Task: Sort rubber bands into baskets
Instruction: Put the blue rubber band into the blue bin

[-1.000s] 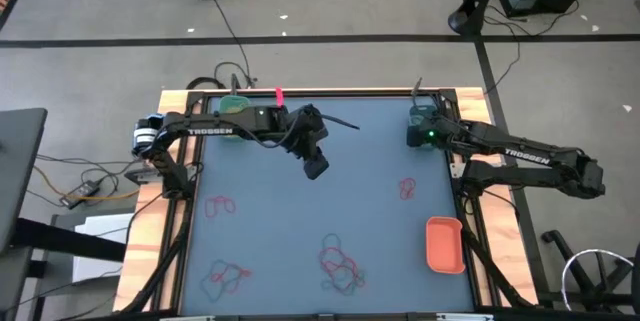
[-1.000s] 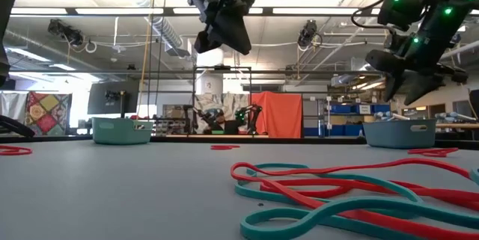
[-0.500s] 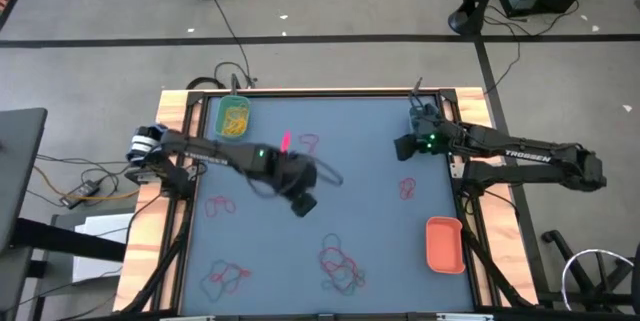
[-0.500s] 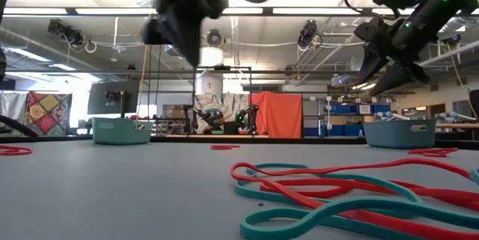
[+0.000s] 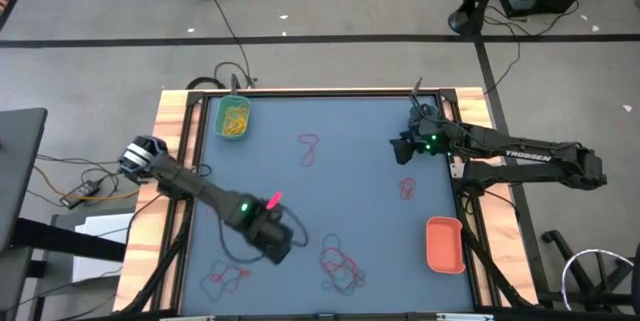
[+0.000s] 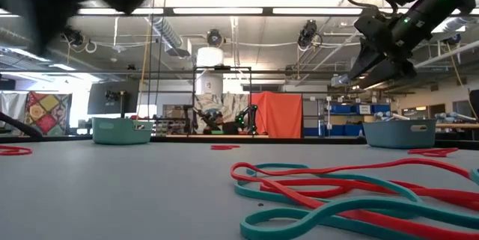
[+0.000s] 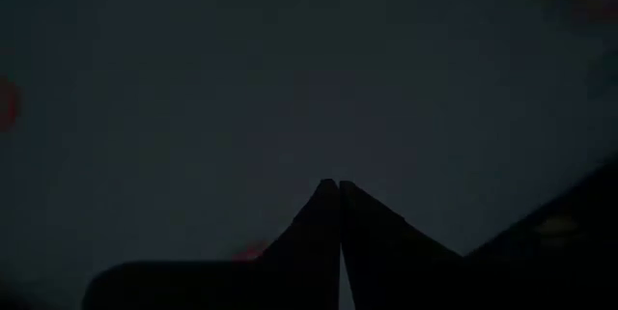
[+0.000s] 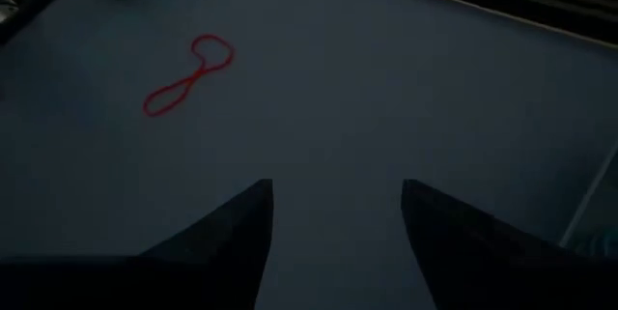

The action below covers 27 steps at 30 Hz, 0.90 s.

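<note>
My left gripper (image 5: 281,252) is shut with nothing between its fingers (image 7: 338,191) and points down above the table's near part, between two tangles of red and teal rubber bands (image 5: 340,267) (image 5: 227,277). My right gripper (image 5: 398,148) stands open and holds nothing at the far right, above the table. A red band (image 5: 308,148) (image 8: 188,73) lies flat at the far middle, another (image 5: 407,189) at the right. The green basket (image 5: 233,117) at the far left holds yellow bands. The orange basket (image 5: 445,244) stands at the near right. The teal basket (image 6: 399,133) stands at the far right.
Black rails (image 5: 175,111) frame the blue table top. Black cables (image 5: 215,76) lie beyond the far edge. The near tangle of bands (image 6: 352,195) fills the low view's foreground. The table's middle (image 5: 350,201) is bare.
My left gripper has swept from above the table's middle toward the near edge, sinking a little and rolling about its own line. The red band at the far middle now shows where the arm stood. My right gripper has turned at the wrist and stayed open.
</note>
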Each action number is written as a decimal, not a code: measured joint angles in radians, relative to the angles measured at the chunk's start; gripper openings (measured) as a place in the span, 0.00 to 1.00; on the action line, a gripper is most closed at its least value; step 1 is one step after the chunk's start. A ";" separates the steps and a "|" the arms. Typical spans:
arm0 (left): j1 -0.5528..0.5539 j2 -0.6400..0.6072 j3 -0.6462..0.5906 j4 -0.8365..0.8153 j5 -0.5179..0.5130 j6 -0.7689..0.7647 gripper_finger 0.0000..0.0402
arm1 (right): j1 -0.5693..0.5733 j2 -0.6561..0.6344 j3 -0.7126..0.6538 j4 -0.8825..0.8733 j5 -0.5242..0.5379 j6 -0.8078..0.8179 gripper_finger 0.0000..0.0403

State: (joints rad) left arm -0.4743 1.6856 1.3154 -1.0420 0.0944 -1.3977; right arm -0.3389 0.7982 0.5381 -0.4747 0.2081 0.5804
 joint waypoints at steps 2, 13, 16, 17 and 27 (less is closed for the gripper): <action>-0.047 0.000 -0.026 -0.019 0.029 -0.030 0.03 | 0.006 0.000 0.000 0.001 0.002 0.002 0.60; -0.214 0.000 -0.224 0.058 0.287 -0.104 0.03 | 0.070 0.001 0.000 0.003 0.055 0.018 0.60; -0.239 0.000 -0.250 0.097 0.294 -0.104 0.03 | 0.086 0.002 0.000 0.003 0.059 0.053 0.60; -0.245 0.000 -0.259 0.118 0.294 -0.106 0.04 | 0.092 0.002 0.000 0.002 0.059 0.060 0.60; -0.304 0.001 -0.358 0.132 0.287 -0.133 0.38 | 0.153 0.002 0.000 0.003 0.060 0.224 0.60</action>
State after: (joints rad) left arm -0.7787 1.6861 0.9574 -0.9105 0.3816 -1.5307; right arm -0.1854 0.8005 0.5381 -0.4717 0.2680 0.8045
